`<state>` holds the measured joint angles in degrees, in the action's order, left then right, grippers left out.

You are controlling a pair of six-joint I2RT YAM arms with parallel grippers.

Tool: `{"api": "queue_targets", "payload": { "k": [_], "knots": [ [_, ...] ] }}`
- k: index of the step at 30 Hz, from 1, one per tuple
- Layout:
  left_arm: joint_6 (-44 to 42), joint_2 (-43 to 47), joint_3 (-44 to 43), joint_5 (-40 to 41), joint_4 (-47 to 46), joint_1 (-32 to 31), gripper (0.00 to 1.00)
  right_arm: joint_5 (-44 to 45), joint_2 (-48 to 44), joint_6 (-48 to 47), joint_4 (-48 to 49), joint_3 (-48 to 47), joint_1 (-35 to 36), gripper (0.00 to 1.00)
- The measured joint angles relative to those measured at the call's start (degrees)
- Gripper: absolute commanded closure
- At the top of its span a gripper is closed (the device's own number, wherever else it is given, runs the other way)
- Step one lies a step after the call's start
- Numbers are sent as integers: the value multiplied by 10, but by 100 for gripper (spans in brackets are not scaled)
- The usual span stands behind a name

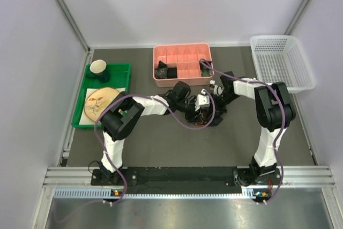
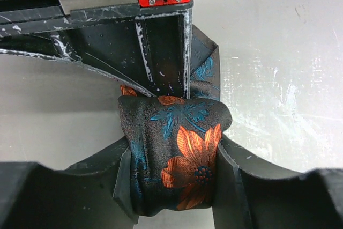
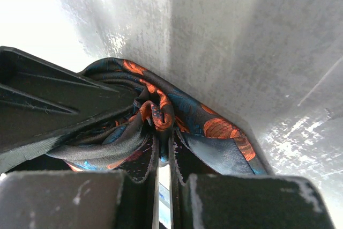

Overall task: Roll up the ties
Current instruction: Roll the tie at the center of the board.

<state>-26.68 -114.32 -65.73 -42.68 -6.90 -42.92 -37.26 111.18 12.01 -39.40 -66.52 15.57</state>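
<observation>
I am clamping my left gripper point(image 2: 174, 178) on the tie point(image 2: 179, 148), the black one with orange flowers and teal leaves. It is sitting as a fat, half-made roll in the lower middle of the left wrist view, with my pads pressing its two flanks. My right gripper point(image 3: 163, 159) is pinching almost shut on a bunched fold of the same tie at the bottom centre of its own view, with only a sliver of light between the jaws. From above, both are meeting just below the pink box point(image 1: 182, 52), mid-frame, over the dark table point(image 1: 161, 143).

What I am worrying about, as a judgement: the cloth looks slick and springy, so easing either grip could let the coil spring open. My right pinch is biting crumpled fabric rather than a flat edge, so winding on from here could give a lopsided roll. My two sets of fingers are also crowding each other, so any turn is risking a knock.
</observation>
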Motion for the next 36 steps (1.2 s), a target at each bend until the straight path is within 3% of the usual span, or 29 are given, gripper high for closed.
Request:
{"api": "queue_targets", "payload": {
  "k": [6, 11, 13, 14, 18, 27, 31, 36],
  "knots": [
    [-4, -1, -16, 34, 23, -15, 66, 1, 1, 0, 0, 0, 0, 100],
    [-17, -1, -34, 73, 60, -31, 83, 0, 3, -2, -3, -2, 0, 99],
    [-30, -5, -55, 98, 94, -40, 88, 0, 5, -6, -9, -6, 0, 91],
    [-35, -6, -62, 107, 108, -44, 89, 0, 6, -9, -10, -7, 0, 83],
    [-70, -14, -99, 150, 175, -59, 91, -1, 6, -26, -19, -11, -2, 70],
    [-105, -43, -168, 196, 278, -77, 92, -53, 6, -72, -48, -15, -56, 63],
    [-106, -45, -171, 197, 282, -78, 92, -94, -3, -84, -43, -6, -78, 43],
    [-107, -49, -178, 196, 290, -78, 92, -127, -26, -71, -15, 24, -82, 43]
  ]
}}
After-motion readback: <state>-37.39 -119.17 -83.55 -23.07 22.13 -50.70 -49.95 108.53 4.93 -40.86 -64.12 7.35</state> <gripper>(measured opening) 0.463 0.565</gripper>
